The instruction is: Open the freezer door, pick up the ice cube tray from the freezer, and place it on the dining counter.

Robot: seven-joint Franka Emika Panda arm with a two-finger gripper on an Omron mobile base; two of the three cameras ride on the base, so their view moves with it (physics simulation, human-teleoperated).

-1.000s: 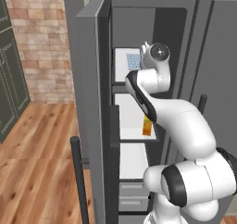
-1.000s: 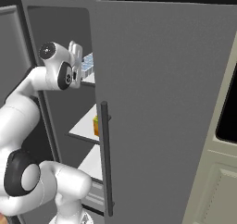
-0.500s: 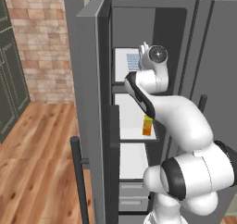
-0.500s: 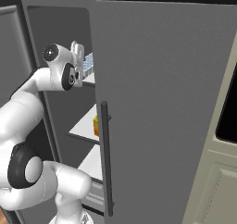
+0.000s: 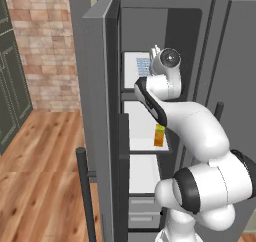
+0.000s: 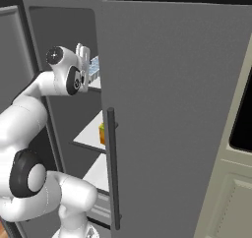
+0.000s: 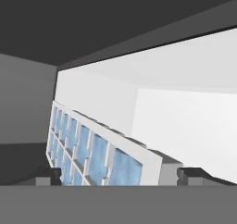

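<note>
The freezer door (image 5: 96,101) stands swung open at the left, edge-on. Inside the freezer (image 5: 145,31), the light-blue ice cube tray (image 5: 143,65) lies on the top white shelf (image 5: 131,68). My gripper (image 5: 155,52) reaches in at that shelf, open, right at the tray's near end. In the right base view the gripper (image 6: 83,53) sits just left of the tray (image 6: 94,66). In the hand view the tray (image 7: 99,151) lies between the two fingertips (image 7: 47,175) of the open gripper (image 7: 120,176), not clamped. The dining counter is out of view.
An orange and green carton (image 5: 159,135) stands on the middle shelf (image 5: 140,131) below my arm. Grey drawers (image 5: 144,211) sit at the freezer's bottom. The wider grey door (image 6: 177,114) with its dark bar handle (image 6: 112,168) is shut on the right. Wood floor (image 5: 40,161) lies left.
The hand has edged slightly deeper into the freezer toward the tray. The jaws stay open and the tray has not moved.
</note>
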